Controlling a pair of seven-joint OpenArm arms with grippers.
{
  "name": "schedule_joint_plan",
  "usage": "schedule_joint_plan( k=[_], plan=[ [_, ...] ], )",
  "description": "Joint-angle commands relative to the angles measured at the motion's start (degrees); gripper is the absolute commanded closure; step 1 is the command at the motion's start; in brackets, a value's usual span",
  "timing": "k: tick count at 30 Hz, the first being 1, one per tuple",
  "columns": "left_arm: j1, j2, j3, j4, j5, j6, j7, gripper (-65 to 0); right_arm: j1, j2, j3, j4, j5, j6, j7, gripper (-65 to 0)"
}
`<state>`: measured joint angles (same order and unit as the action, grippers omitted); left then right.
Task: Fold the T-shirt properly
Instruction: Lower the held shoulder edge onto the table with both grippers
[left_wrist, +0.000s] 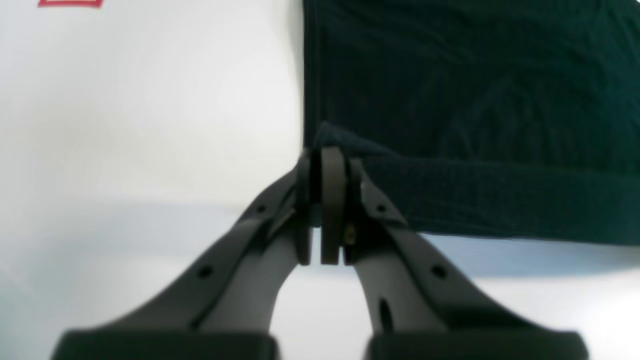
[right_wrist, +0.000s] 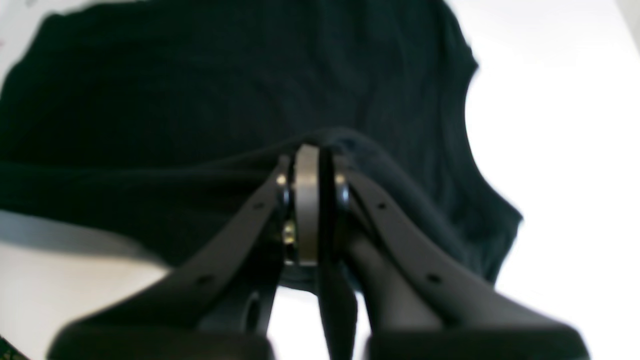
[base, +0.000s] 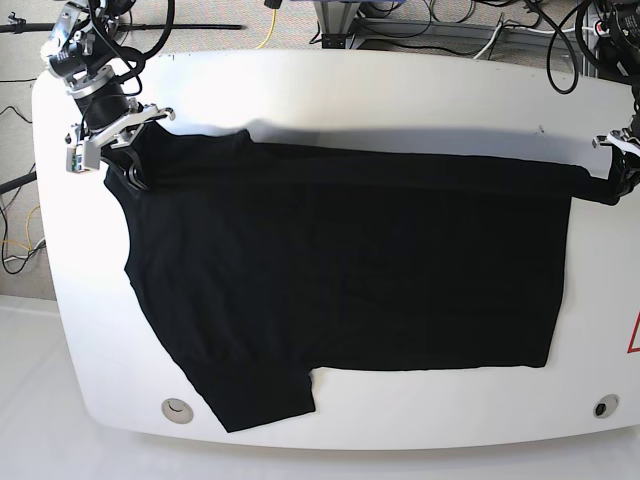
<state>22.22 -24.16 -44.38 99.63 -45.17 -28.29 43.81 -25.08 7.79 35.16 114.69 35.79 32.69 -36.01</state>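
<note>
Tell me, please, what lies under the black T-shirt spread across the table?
Only the white table shows around the T-shirt, which lies flat on it. Whatever sits beneath the cloth is covered. Its far edge is lifted slightly where the left gripper and right gripper pinch it.

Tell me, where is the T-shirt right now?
In the base view the T-shirt lies spread across the white table, its far edge pinched by the right pincer and left pincer.

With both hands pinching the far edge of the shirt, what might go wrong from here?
1. The left hand pinches only a small corner of the T-shirt; pulling may slip it free.
2. The right hand grips bunched cloth, so uneven layers may fold crooked.
3. The lower sleeve lies near the table's front edge and might drag off.
</note>
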Motion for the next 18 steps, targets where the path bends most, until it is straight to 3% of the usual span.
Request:
schedule_joint_plan(
  k=[1, 18],
  plan=[
    [-1.5, -1.2, 0.2, -0.5, 0.4, 0.1, -0.5, 0.0, 2.3, 0.7, -0.1, -1.7, -0.4, -0.5, 2.0, 0.0],
    [-6.5, -1.1, 6.7, -2.3, 6.6, 0.5, -0.9, 0.0, 9.2, 3.0, -1.5, -9.5, -3.4, -0.5, 2.1, 0.0]
  ],
)
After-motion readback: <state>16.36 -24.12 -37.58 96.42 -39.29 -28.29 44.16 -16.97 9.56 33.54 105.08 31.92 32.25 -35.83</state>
